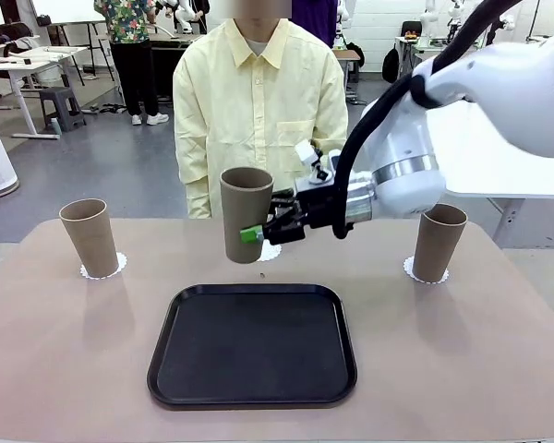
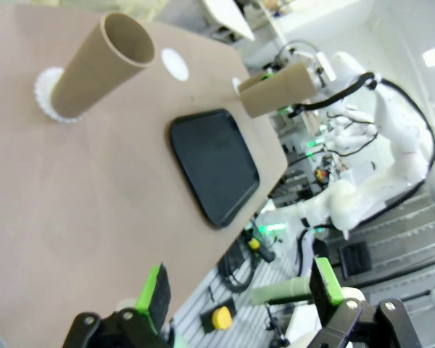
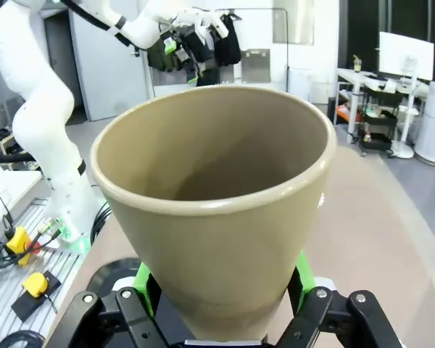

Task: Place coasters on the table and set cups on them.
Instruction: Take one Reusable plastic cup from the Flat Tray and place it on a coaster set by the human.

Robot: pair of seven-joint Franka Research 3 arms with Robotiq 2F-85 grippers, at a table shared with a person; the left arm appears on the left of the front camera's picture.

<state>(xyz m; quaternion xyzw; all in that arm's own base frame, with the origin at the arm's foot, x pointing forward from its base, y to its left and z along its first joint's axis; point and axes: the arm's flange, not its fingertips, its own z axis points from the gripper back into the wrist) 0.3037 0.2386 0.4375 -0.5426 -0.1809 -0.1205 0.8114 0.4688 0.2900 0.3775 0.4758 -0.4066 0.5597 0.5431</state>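
Observation:
My right gripper (image 1: 255, 233) is shut on a brown cup (image 1: 246, 212) and holds it upright in the air above the table (image 1: 55, 369), just in front of a bare white coaster (image 1: 270, 252). In the right wrist view this cup (image 3: 217, 196) sits between the green pads of the gripper (image 3: 221, 293). A second cup (image 1: 92, 237) stands on a coaster (image 1: 106, 269) at the far left. A third cup (image 1: 439, 242) stands on a coaster (image 1: 414, 269) at the far right. My left gripper (image 2: 239, 286) is open with nothing in it, high over the table's edge, looking at the left cup (image 2: 105, 64) and the bare coaster (image 2: 175, 64).
A black tray (image 1: 252, 388) lies bare at the near middle of the table. A person in a pale yellow shirt (image 1: 258, 101) stands at the far edge, behind the held cup. The right arm (image 1: 499, 101) reaches in from the right above the right cup.

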